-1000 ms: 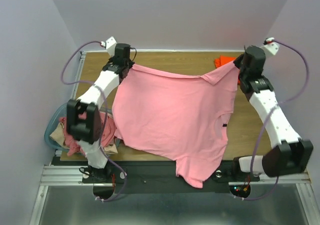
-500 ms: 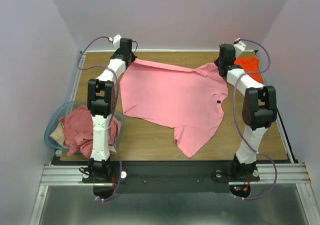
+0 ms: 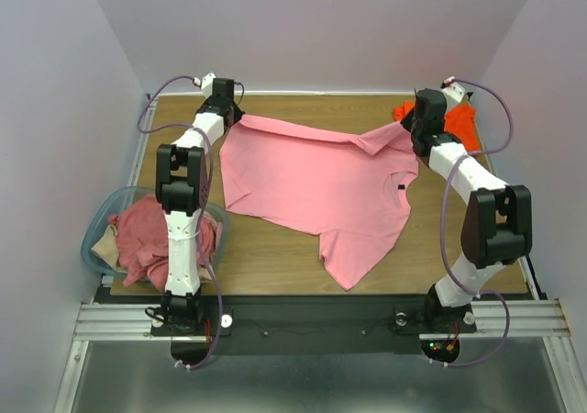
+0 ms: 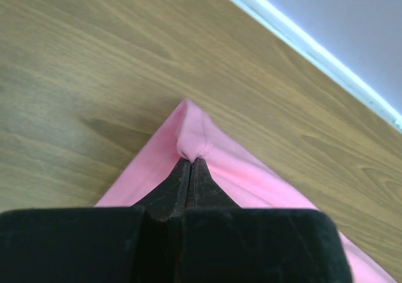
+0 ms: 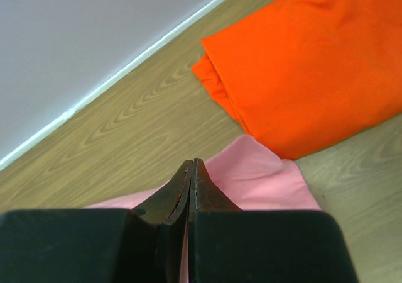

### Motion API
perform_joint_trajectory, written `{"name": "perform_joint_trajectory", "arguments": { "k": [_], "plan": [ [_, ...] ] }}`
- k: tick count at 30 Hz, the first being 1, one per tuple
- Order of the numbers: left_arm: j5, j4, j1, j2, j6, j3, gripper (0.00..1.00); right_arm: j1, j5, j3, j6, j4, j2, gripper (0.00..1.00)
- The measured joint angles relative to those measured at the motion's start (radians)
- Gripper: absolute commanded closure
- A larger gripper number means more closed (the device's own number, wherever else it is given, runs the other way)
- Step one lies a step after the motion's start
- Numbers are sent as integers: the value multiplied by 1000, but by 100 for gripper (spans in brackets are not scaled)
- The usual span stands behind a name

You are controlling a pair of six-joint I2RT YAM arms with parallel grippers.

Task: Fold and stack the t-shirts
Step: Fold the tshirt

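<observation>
Light pink fabric t-shirt (image 3: 316, 188) lies spread across the wooden table (image 3: 266, 259), its far corners pinched by the closed left gripper (image 4: 190, 165) and closed right gripper (image 5: 191, 166), beside a folded bright orange t-shirt (image 5: 301, 63).

Spread t-shirt (image 3: 312, 179) centre, folded t-shirt (image 3: 466, 127) far right, tub (image 3: 92, 229) near left
</observation>
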Motion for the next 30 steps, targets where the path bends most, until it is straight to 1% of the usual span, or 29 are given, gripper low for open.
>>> {"name": "perform_joint_trajectory", "arguments": {
  "k": [7,9,10,11,18,25,30],
  "plan": [
    [13,-14,30,-10,10,-43,100,0,-38,-102,61,-51,-159,100],
    [13,-20,35,-16,14,-43,100,0,-48,-140,79,-70,-185,100],
    [13,-26,36,-24,17,-43,100,0,-69,-190,98,-106,-208,100],
    [13,-27,37,-27,18,-43,100,0,-81,-206,105,-123,-208,100],
    [23,-57,37,-31,29,-43,100,0,-171,-368,169,-187,-292,100],
    [-1,-117,41,-31,28,-43,100,0,-203,-426,195,-226,-367,100],
    [-15,-149,41,-31,24,-43,99,0,-222,-446,210,-226,-384,100]
  ]
}}
